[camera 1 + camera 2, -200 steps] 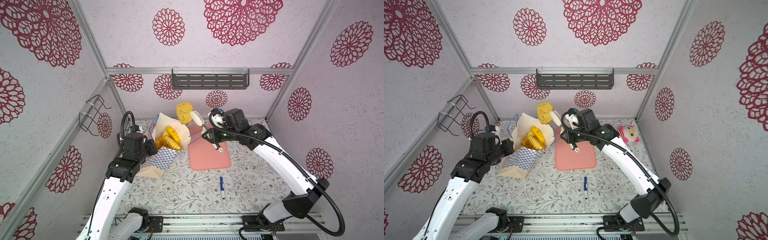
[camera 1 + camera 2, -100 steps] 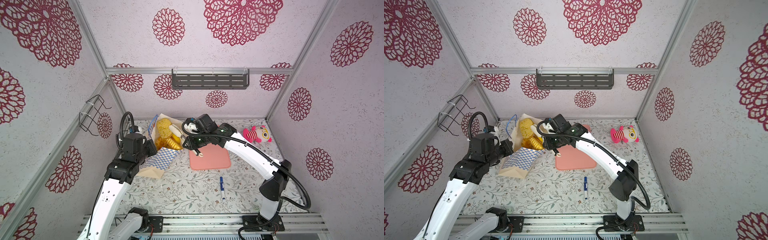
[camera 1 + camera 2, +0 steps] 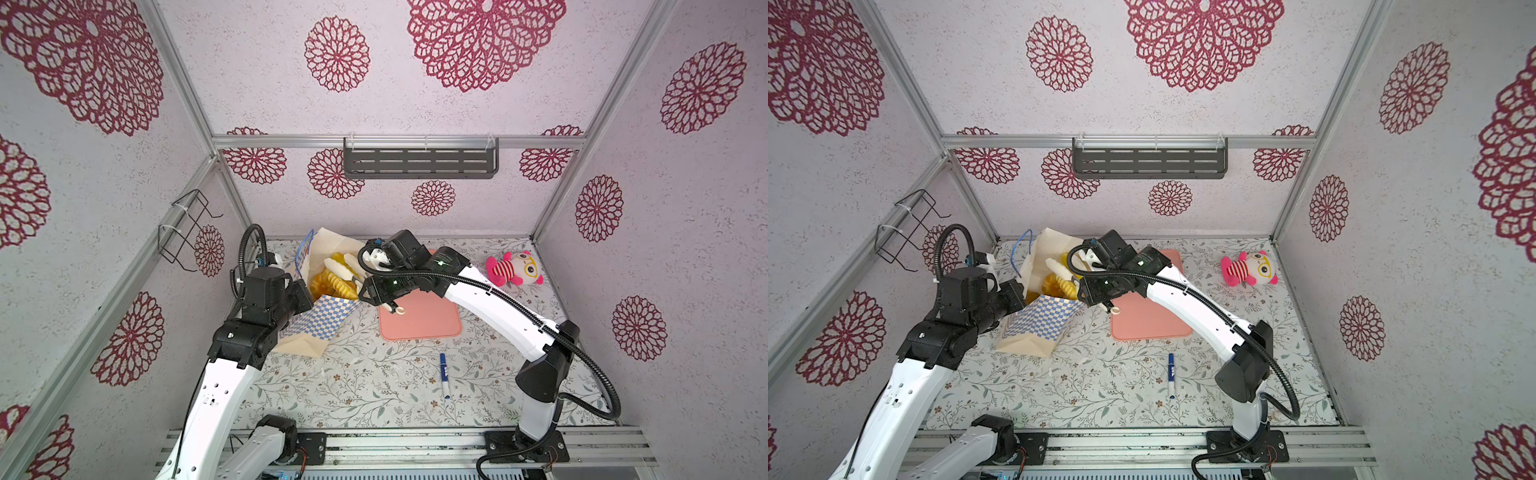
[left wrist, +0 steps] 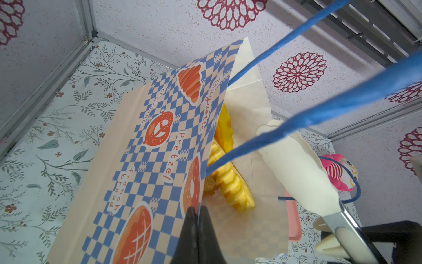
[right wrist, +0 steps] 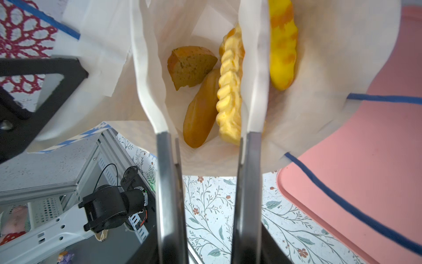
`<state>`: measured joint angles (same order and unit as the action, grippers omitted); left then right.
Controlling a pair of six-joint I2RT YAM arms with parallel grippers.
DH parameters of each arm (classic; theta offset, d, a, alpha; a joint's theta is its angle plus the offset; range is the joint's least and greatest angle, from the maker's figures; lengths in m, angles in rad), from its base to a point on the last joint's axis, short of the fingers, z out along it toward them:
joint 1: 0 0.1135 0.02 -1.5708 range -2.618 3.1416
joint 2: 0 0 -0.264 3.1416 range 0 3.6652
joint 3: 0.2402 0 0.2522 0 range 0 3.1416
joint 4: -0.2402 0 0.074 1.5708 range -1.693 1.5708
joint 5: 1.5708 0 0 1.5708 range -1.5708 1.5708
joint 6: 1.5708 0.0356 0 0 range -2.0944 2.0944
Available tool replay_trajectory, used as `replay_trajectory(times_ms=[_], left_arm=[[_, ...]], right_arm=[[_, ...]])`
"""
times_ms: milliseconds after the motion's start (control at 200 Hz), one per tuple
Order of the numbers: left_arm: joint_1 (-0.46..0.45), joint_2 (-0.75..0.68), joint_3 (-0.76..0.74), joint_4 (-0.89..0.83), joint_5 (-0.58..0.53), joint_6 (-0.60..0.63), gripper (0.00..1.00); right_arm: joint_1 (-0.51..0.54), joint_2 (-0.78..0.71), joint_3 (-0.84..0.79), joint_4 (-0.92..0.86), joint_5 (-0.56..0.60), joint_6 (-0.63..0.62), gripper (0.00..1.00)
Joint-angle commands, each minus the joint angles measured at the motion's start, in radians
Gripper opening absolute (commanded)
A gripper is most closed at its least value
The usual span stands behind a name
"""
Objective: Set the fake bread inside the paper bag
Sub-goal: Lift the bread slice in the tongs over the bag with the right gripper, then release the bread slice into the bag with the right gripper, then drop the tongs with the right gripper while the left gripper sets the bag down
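Pinching the near rim of the tall cream paper bag [image 4: 159, 137] with blue-and-white checks in the left gripper [image 4: 197, 209], closed flat on the paper and propping the mouth agape. Poised in that mouth with tongs in the right gripper [image 3: 344, 265], their white tips [image 5: 146, 68] parted a moderate way, nothing between them. Already inside, low against the paper: golden-yellow fake bread [image 3: 332, 284], namely a ridged loaf [image 5: 229, 96], a smooth long loaf [image 5: 201, 109], a brownish wedge [image 5: 189, 66] and a bright yellow loaf [image 5: 283, 45] just beside one tong tip. None visible on the flat pink tray [image 3: 419, 324] or the flowered table [image 3: 374, 395]; probably close to done.

Likely trouble from here:
- Snagging the thin blue cord handle [image 5: 342, 201], draped over the tray near the tongs, on the way out, and dragging the bag over
- Catching a tong tip on the inner paper fold and crumpling the wall
- Slipping or tearing the thin rim out of the left pinch under any tug, so the leaning bag sags and spills its loaves

Safest to withdraw straight up, clear of cord and paper
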<state>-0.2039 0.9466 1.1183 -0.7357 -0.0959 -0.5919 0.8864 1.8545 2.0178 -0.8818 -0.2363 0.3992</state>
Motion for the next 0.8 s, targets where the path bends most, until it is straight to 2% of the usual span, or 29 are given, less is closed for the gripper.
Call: replay_trajectory(times_ms=[0,235,355,545,595,690,796], left_arm=[[0.012,-0.018,0.003,-0.026,-0.028,-0.005,0.0],[0.023,-0.042,-0.007,-0.046,-0.063,-0.013,0.0],[0.043,-0.06,-0.026,-0.043,-0.078,-0.029,0.0],[0.093,-0.086,-0.063,-0.044,-0.082,-0.059,0.0],[0.109,-0.097,-0.074,-0.048,-0.086,-0.069,0.04],[0.137,-0.123,-0.103,-0.049,-0.084,-0.082,0.05],[0.167,-0.139,-0.128,-0.044,-0.075,-0.088,0.06]], right_arm=[[-0.01,-0.086,0.039,0.012,0.052,-0.022,0.44],[-0.072,-0.189,0.033,0.023,0.125,-0.037,0.42],[-0.144,-0.277,-0.044,0.039,0.141,-0.038,0.42],[-0.324,-0.448,-0.297,0.08,0.158,-0.026,0.41],[-0.371,-0.489,-0.371,0.083,0.18,-0.025,0.41],[-0.456,-0.565,-0.545,0.091,0.233,-0.032,0.41],[-0.568,-0.623,-0.735,0.122,0.236,-0.046,0.4]])
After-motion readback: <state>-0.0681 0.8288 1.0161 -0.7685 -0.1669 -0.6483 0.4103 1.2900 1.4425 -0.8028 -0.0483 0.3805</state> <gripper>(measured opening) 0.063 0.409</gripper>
